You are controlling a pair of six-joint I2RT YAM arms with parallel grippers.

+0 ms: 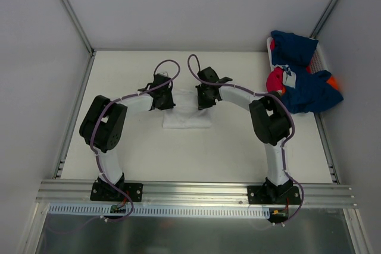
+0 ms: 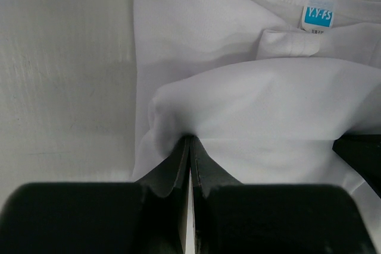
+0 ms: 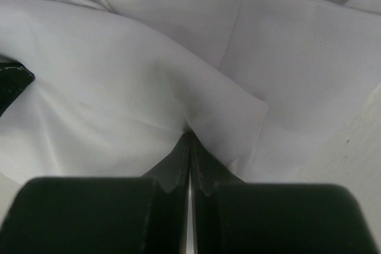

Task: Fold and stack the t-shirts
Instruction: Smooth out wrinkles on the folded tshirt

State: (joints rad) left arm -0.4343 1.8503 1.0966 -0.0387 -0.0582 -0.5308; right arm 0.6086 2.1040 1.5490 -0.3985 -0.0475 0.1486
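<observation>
A white t-shirt [image 1: 186, 114] lies partly folded on the table's middle, between both grippers. My left gripper [image 1: 162, 100] is shut on a folded edge of the white t-shirt [image 2: 250, 99]; its blue neck label [image 2: 317, 16] shows at the far right. My right gripper [image 1: 206, 96] is shut on the other corner of the same fold [image 3: 149, 81]. Both hold the cloth a little above the layer beneath. A pile of navy blue t-shirts [image 1: 306, 84] with a pinkish-red one [image 1: 275, 80] and some orange [image 1: 335, 81] lies at the back right.
A white basket [image 1: 320, 57] stands at the back right corner under the pile. Metal frame rails [image 1: 74, 123] run along the table's left and right sides and a rail crosses the near edge. Walls close in the back.
</observation>
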